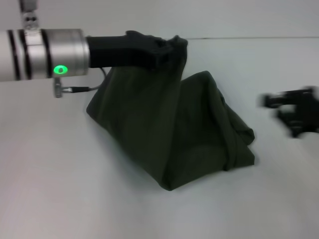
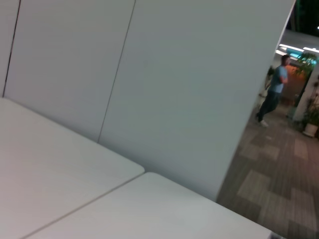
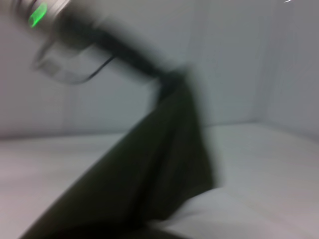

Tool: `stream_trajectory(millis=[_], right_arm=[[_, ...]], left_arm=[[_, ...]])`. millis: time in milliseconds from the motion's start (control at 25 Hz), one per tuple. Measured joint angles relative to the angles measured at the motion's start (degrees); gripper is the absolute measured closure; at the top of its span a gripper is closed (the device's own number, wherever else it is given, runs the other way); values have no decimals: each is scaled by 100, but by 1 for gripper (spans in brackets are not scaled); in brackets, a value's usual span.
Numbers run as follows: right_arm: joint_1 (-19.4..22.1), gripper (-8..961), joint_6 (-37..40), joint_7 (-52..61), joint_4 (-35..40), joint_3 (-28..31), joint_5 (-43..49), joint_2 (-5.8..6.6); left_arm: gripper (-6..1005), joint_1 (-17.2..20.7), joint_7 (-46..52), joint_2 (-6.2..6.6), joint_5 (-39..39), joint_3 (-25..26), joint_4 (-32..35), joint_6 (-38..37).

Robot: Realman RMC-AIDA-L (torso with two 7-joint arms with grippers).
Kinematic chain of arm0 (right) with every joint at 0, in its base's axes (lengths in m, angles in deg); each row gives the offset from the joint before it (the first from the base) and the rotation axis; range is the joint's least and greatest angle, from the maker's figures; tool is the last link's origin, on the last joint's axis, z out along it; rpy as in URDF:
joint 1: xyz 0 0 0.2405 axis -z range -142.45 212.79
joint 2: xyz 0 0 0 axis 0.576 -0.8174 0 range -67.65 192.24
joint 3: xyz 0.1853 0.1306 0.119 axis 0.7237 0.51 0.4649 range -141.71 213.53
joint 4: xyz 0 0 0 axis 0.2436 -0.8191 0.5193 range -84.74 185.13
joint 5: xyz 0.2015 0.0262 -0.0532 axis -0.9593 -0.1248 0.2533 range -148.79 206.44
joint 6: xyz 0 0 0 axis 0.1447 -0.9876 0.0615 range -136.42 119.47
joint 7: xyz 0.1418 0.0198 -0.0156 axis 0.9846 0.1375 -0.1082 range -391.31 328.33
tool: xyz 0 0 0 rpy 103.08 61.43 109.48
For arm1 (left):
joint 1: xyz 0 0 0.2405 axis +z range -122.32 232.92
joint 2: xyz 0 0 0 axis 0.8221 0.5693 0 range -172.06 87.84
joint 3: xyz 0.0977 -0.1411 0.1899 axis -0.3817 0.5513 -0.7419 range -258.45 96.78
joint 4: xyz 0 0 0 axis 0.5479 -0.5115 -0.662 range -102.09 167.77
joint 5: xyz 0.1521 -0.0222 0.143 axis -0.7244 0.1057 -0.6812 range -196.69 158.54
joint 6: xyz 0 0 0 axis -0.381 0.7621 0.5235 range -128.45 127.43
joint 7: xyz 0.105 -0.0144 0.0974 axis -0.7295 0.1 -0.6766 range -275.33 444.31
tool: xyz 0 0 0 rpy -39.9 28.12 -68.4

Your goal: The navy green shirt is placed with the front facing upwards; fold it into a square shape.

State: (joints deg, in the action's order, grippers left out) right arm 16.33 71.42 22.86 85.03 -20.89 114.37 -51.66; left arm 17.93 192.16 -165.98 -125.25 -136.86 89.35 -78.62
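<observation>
Left arm: a brushed silver cylinder with black bands and a lit green ring reached in from 9 o'clock, ending in a black wrist.
Left gripper (image 1: 167, 47): sat at 12 o'clock, its fingers clamped on a bunched peak of the shirt.
Shirt (image 1: 169, 129): soft, matte, dark olive cloth hung from that pinch like a tent, draping in long folds down to the table; its lower edge lay rumpled toward 5 o'clock. In the right wrist view the shirt (image 3: 149, 174) showed as a dark sloping sheet.
Table (image 1: 55, 189): smooth, pale, flat surface.
Right gripper (image 1: 294, 112): black, blurred, at 3 o'clock, apart from the cloth; I could not tell how its fingers stood.
</observation>
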Motion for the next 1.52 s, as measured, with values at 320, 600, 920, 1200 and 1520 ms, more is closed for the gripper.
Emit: stream_trajectory(millis=[320,600,920,1200,1520], right_arm=[[754,950,982,49,-9,2013,71,172],[688,949,795,65,-53,2262,314,164],[604,948,607,121,-28,2328,323,142],[431,947,495,218,-22,2332,352,124],[219,946,303,626,145,2326,871,110]], left_arm=[[865,-448,226,-12,4,-738,-300,596],[859,-371,201,-72,280,-1370,-218,603],[851,-175,-306,-78,1348,-2747,-1377,1624],[802,-167,-419,-76,1988,-3543,-1637,2065],[465,112,-425,-45,1703,-3003,-1445,1045]])
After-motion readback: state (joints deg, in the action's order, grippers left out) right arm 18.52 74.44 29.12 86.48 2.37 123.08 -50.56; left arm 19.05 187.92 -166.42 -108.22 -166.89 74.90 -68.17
